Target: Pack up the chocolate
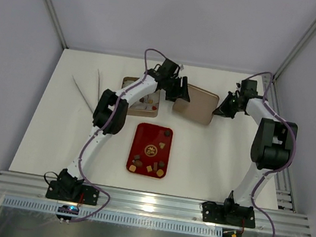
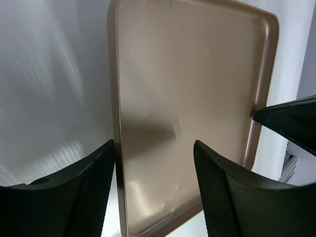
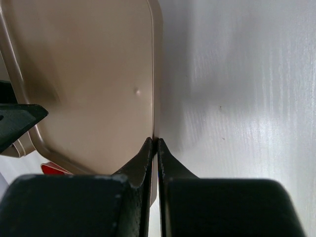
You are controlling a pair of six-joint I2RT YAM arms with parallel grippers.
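Several small brown and tan chocolate pieces (image 1: 151, 151) lie on a red tray (image 1: 144, 131) in the middle of the table. A golden-brown tin lid (image 1: 199, 104) hangs tilted beyond the tray. My right gripper (image 1: 221, 109) is shut on the lid's right rim; in the right wrist view the two fingers (image 3: 148, 153) pinch the lid's edge (image 3: 154, 98). My left gripper (image 1: 181, 92) is at the lid's left side. In the left wrist view it stands open (image 2: 154, 148), one finger outside the lid's rim (image 2: 114, 123) and one over its face, touching neither.
The open golden tin base (image 1: 141, 102) sits left of the lid, partly under my left arm. Two thin white sticks (image 1: 90, 93) lie at the far left. A metal rail (image 1: 150, 204) runs along the near edge. Walls close in on three sides.
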